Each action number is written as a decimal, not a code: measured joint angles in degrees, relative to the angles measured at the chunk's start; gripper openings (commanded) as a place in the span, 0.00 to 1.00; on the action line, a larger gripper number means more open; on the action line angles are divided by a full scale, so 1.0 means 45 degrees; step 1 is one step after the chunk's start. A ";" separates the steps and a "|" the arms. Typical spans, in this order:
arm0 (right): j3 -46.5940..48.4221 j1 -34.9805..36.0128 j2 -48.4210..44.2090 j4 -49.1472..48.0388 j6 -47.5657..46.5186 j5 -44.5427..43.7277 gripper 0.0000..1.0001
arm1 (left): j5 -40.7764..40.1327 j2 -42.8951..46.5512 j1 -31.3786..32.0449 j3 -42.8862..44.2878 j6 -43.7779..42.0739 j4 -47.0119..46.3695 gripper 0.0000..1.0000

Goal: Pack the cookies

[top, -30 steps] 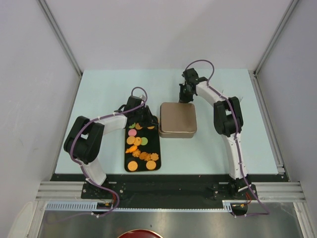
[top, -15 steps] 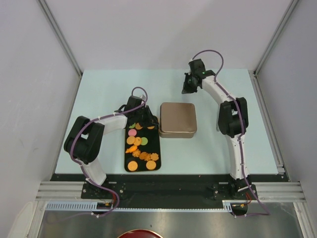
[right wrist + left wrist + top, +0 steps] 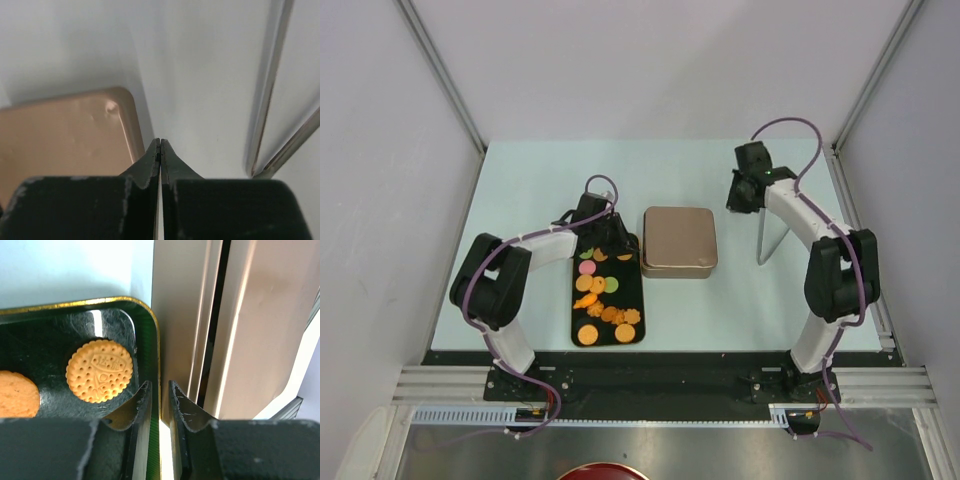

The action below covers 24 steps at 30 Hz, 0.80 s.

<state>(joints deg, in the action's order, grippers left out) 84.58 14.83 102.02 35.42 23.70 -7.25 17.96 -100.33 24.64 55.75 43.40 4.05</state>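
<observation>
Cookies [image 3: 598, 285]: about fourteen, count rough where pieces overlap.
- orange: about eleven, several irregular
- green: two
- pink: one

Left wrist view catches only two, both orange.
Black tray [image 3: 633, 290]: one.
Gold tin [image 3: 680, 242]: one.
Thin grey tongs [image 3: 761, 240]: one.
Arms: two.
Grippers: two, left gripper [image 3: 159, 395] and right gripper [image 3: 159, 150], two fingers each.

Pale blue-green table [image 3: 520, 200], sq gold tin [image 3: 680, 240] at ctr, black tray [image 3: 633, 280] alongside, tin's 8 o'clock.

cookies [image 3: 597, 290] on tray [image 3: 633, 272] | tray just left of tin [image 3: 680, 240] | thin tongs [image 3: 767, 232] right of tin
</observation>
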 measured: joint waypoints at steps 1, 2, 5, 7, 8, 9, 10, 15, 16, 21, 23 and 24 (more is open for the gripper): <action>-0.0228 0.0194 0.0112 0.0024 0.0000 -0.0053 0.00 | -0.0019 -0.0015 0.0000 0.0053 0.0000 0.0005 0.24; -0.0452 0.0423 0.0267 0.0068 0.0000 -0.0083 0.00 | -0.0053 -0.0029 0.0000 0.0097 -0.0005 0.0005 0.24; -0.0704 0.0962 0.0763 0.0097 0.0005 -0.0097 0.00 | -0.0155 -0.0049 0.0000 0.0209 -0.0078 0.0053 0.24; -0.0709 0.1107 0.0933 0.0063 0.0005 -0.0102 0.00 | -0.0223 -0.0049 0.0000 0.0228 -0.0087 0.0068 0.24; -0.0709 0.1117 0.0962 0.0058 0.0005 -0.0102 0.00 | -0.0262 -0.0053 0.0000 0.0228 -0.0087 0.0083 0.24; -0.0709 0.1107 0.0986 0.0053 0.0005 -0.0107 0.00 | -0.0282 -0.0068 0.0000 0.0228 -0.0087 0.0083 0.24; -0.0709 0.1098 0.1001 0.0044 0.0005 -0.0107 0.00 | -0.0287 -0.0097 0.0000 0.0233 -0.0087 0.0083 0.24; -0.0845 0.1107 0.1137 -0.0146 0.0000 -0.0092 0.00 | -0.0287 -0.0364 0.0000 0.0238 -0.0087 0.0083 0.24; -0.0899 0.1137 0.1185 -0.0151 0.0000 -0.0087 0.00 | -0.0282 -0.0408 0.0000 0.0238 -0.0087 0.0083 0.24; -0.1059 0.1438 0.1481 -0.0170 0.0000 -0.0039 0.00 | -0.0272 -0.0515 0.0000 0.0238 -0.0083 0.0083 0.24; -0.1073 0.1569 0.1554 -0.0185 -0.0005 -0.0019 0.00 | -0.0272 -0.0539 0.0005 0.0238 -0.0083 0.0083 0.24; -0.1078 0.1627 0.1574 -0.0175 -0.0010 -0.0039 0.00 | -0.0272 -0.0544 0.0010 0.0238 -0.0083 0.0083 0.24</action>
<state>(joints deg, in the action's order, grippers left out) 79.72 22.15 109.10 34.63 23.66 -7.42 16.73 -102.78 24.69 56.82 43.03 4.43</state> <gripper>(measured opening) 0.007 0.239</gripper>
